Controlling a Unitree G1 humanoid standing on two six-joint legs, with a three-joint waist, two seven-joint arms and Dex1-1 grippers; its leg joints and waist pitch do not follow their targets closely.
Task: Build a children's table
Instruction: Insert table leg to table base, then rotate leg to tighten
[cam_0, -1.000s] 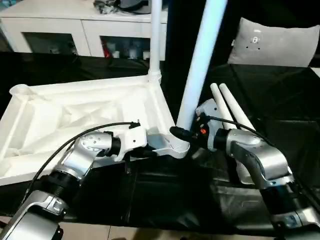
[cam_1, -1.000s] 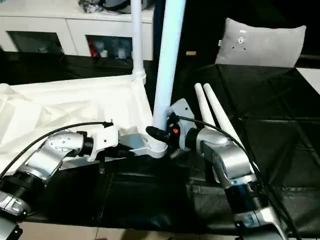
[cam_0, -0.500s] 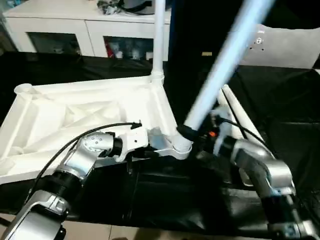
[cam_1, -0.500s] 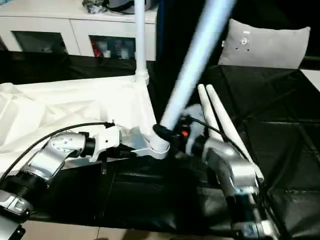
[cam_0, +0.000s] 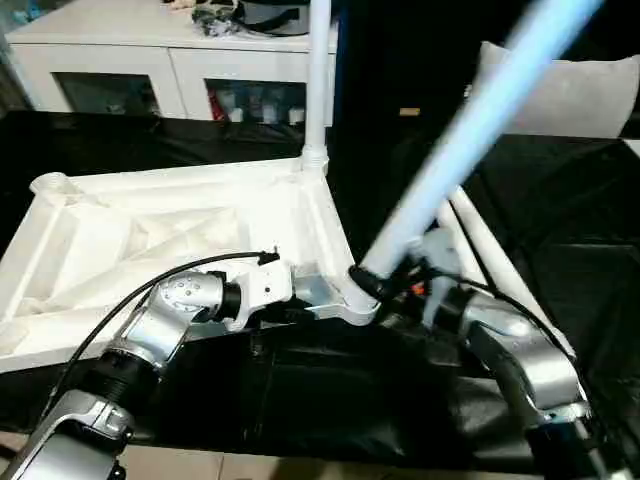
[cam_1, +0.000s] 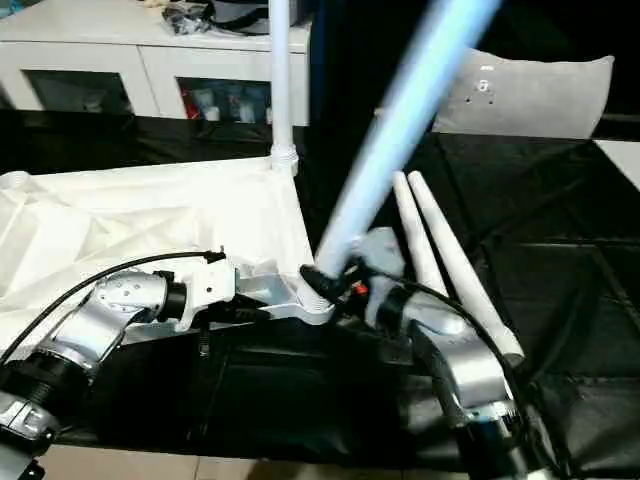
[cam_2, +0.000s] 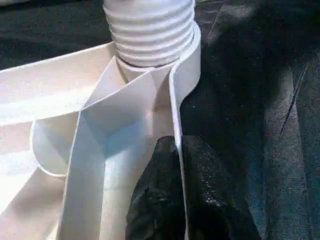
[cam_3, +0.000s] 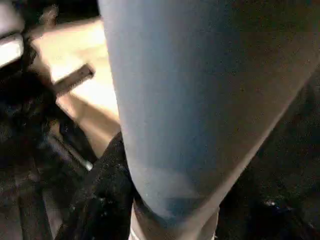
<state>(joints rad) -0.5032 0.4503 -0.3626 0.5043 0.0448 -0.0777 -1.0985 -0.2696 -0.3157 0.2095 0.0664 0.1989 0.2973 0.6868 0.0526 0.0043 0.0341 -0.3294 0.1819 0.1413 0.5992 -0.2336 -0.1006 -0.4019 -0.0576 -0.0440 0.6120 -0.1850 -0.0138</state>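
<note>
The children's table top (cam_0: 150, 230) lies upside down, white, ribs up, on the black work table. One white leg (cam_0: 319, 70) stands upright in its far right corner socket. My left gripper (cam_2: 178, 150) is shut on the top's thin rim wall just beside the near right corner socket (cam_0: 352, 300). A second leg (cam_0: 460, 140) has its threaded end at that socket and leans steeply to the right. My right gripper (cam_0: 385, 285) is shut on this leg just above the socket, a black finger (cam_3: 107, 190) wrapping it. Two loose legs (cam_1: 450, 260) lie side by side behind my right arm.
The black-covered work table (cam_0: 560, 200) stretches to the right. A white cabinet (cam_0: 150, 60) stands behind it, with a grey cushion (cam_1: 540, 95) at the back right. The top's far left corner socket (cam_0: 48, 184) is empty.
The leg in my right gripper has tipped from nearly upright to leaning far right, pivoting at the socket. My right gripper turned slightly. The left gripper held still; the camera shifted slightly.
</note>
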